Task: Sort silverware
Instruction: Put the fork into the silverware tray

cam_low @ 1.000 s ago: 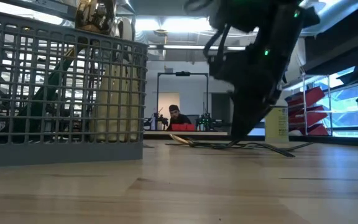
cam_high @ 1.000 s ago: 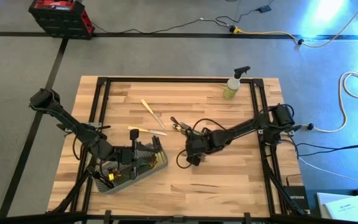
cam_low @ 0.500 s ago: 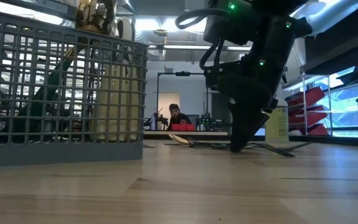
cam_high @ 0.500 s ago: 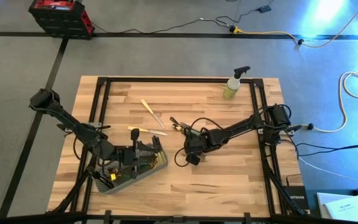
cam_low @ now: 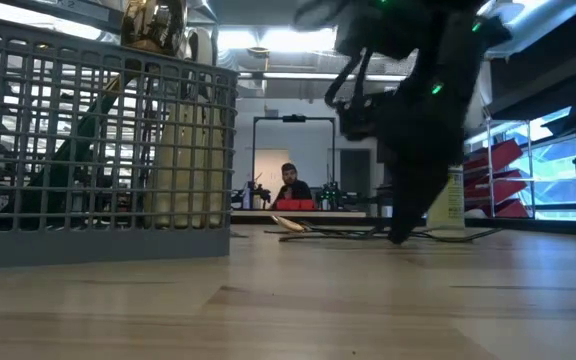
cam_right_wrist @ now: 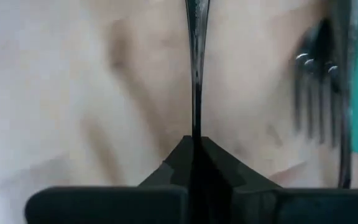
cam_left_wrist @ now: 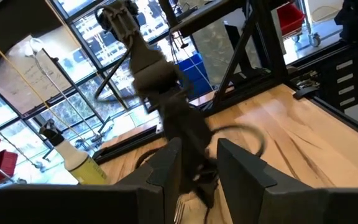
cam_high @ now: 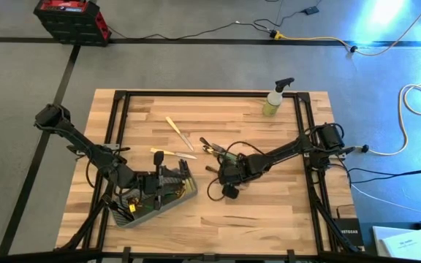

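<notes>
the right gripper sits low at mid-table, jaws pinching a dark-handled utensil from the loose silverware pile, presumably to carry it left to the mesh caddy, where the left gripper waits, jaws slightly spread.

Both arms are dark, slim and jointed, black cables looping loosely beside their links. The left arm's fingers are flat, angular black blocks. Small green lights glow on the right arm's wrist housing, which looks boxy, though blurred.
</notes>
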Motion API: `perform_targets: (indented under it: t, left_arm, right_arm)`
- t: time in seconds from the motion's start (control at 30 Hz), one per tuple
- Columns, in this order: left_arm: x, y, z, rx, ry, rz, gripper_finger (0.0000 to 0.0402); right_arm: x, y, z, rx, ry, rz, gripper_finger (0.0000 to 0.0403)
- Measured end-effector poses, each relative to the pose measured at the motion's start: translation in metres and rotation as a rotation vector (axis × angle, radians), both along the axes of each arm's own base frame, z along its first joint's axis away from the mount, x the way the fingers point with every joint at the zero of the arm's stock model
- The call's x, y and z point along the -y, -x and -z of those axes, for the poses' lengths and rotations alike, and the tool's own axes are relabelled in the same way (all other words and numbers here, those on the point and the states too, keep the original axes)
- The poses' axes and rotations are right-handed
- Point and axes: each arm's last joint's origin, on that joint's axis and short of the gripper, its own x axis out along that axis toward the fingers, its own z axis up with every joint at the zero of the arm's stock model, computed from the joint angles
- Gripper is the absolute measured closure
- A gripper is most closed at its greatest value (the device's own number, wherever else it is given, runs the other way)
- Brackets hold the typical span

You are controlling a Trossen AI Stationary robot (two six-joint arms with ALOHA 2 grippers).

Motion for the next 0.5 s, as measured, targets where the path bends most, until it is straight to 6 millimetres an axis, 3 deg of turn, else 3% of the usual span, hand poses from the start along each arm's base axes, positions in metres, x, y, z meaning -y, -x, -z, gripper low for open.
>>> perform_targets:
  t: [0.3, 0.5]
  left_arm:
    - [0.000, 0.000, 0.000, -0.001, -0.001, 0.000, 0.0313]
    - [0.001, -0.001, 0.001, -0.012, 0.007, 0.060, 0.0313]
  right_arm:
    - [-0.032, 0.017, -0.047, 0.052, 0.083, -0.100, 0.0402]
    - [-0.055, 0.029, -0.054, 0.070, 0.107, -0.249, 0.0402]
